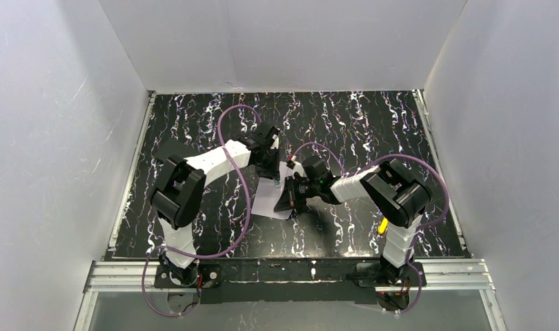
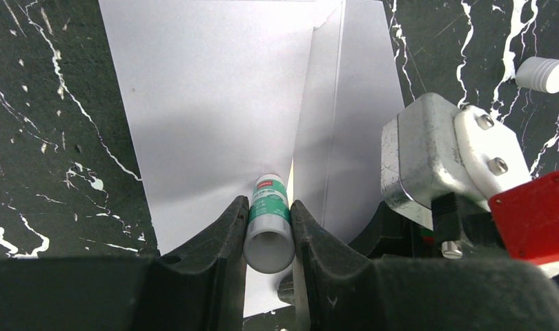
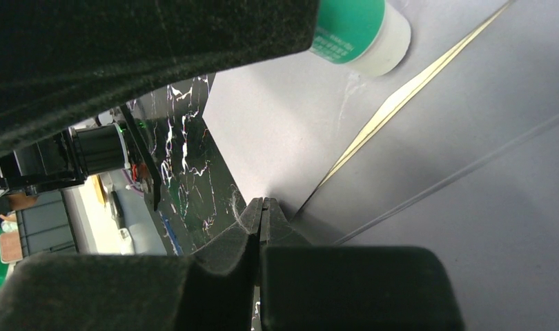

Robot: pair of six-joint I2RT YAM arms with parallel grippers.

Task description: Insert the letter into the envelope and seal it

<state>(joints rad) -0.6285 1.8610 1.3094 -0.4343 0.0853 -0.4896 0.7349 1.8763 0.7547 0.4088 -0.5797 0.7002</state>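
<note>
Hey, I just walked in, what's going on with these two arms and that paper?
The left hand holds a glue stick, tip down over the pale lavender envelope lying on the black marbled table. The right hand is shut at the envelope's edge, apparently pinching its flap. A tan sliver of the letter shows inside, so gluing seems under way. A white cap lies nearby.

Plain white panels box it in: back wall (image 1: 283, 41), left wall (image 1: 56, 138), right wall (image 1: 511, 138). Surface (image 1: 373, 124) is black with white marble-like veining. Aluminium rail (image 1: 290, 272) runs along the near edge. Light is even, shadows soft.
</note>
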